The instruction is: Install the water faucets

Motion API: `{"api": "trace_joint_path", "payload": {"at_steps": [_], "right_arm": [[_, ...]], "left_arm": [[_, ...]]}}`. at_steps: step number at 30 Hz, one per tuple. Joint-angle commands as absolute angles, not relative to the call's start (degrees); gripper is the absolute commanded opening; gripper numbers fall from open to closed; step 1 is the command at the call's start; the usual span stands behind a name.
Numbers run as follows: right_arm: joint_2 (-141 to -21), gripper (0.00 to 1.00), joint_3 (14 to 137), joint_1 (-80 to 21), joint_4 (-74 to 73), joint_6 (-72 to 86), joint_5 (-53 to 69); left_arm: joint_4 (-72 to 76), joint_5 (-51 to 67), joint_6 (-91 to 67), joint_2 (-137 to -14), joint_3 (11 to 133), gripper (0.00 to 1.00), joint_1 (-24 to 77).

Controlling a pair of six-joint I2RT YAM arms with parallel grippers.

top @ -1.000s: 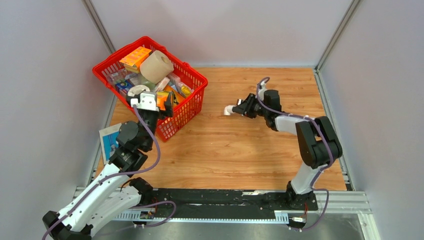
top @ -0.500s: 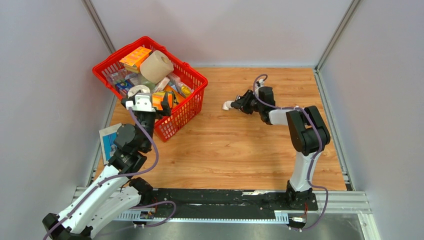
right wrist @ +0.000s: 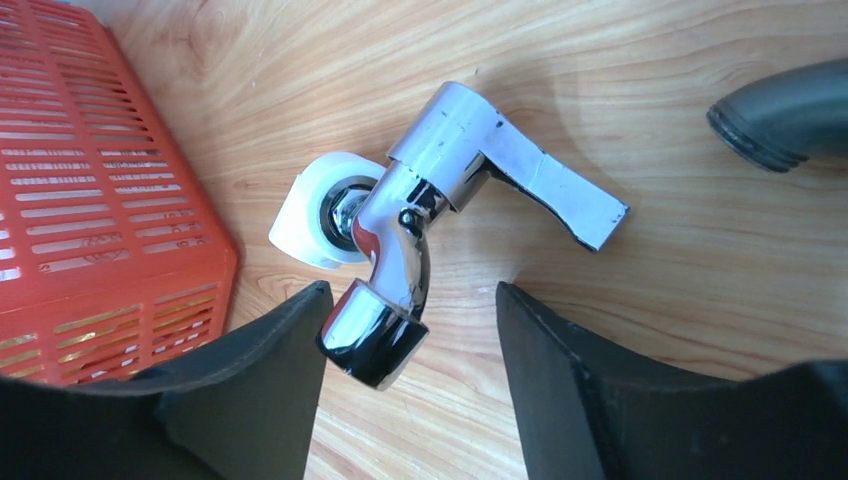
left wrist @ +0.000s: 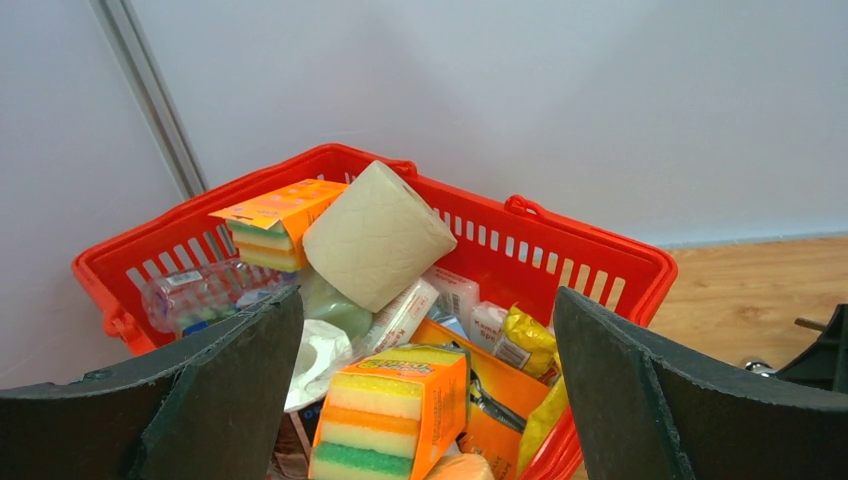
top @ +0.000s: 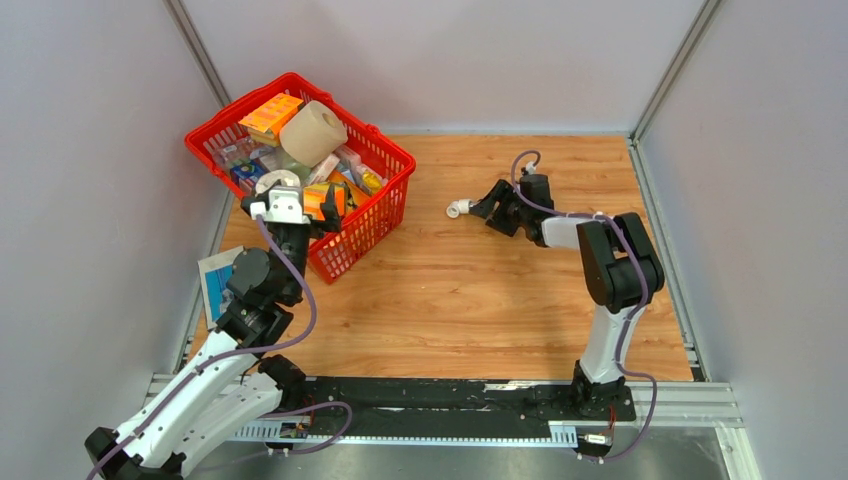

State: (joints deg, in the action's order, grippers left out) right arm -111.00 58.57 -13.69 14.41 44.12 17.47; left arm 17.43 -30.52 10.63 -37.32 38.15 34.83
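A shiny silver water faucet (right wrist: 420, 220) lies on the wooden table with a white plastic fitting (right wrist: 315, 215) on its threaded end. My right gripper (right wrist: 412, 325) is open, and the spout sits between the fingers close to the left one. From above, this faucet (top: 460, 209) lies just left of my right gripper (top: 487, 208) at mid table. My left gripper (left wrist: 425, 300) is open with nothing in it, hanging over the near side of the red basket (left wrist: 600, 235). From above, my left gripper (top: 297, 205) is at the basket's near rim. The spout end of a dark grey faucet shows.
The red basket (top: 385, 150) at the back left holds a paper roll (left wrist: 375, 235), sponge packs (left wrist: 390, 420), a bottle and packets. A blue and white leaflet (top: 215, 280) lies left of it. The dark grey faucet's end (right wrist: 790, 110) shows beyond the silver faucet. Grey walls stand round the table.
My right gripper has opened and let go of the silver faucet, which now lies on the table. The right arm swung left and lowered first. My left gripper opened a little wider.
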Motion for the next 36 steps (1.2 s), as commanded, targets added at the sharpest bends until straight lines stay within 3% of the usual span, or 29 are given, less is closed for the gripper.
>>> {"api": "trace_joint_path", "payload": {"at_steps": [1,18,26,36], "right_arm": [[-107.15,0.70,59.86,-13.71,8.01,40.35,13.72],[-91.16,0.94,55.81,-13.45,-5.80,28.48,2.12],[-70.52,1.00,51.60,-13.27,-7.03,21.72,-11.76],[-40.90,1.00,46.41,-13.36,-7.38,16.44,-30.74]], "left_arm": [[18.90,-30.15,11.25,-36.30,38.14,1.00,34.54],[17.32,-31.11,8.97,-35.77,39.02,1.00,34.10],[17.49,-33.13,8.88,-35.16,39.20,1.00,34.19],[23.38,-36.56,12.30,-31.04,35.95,1.00,33.93]]}}
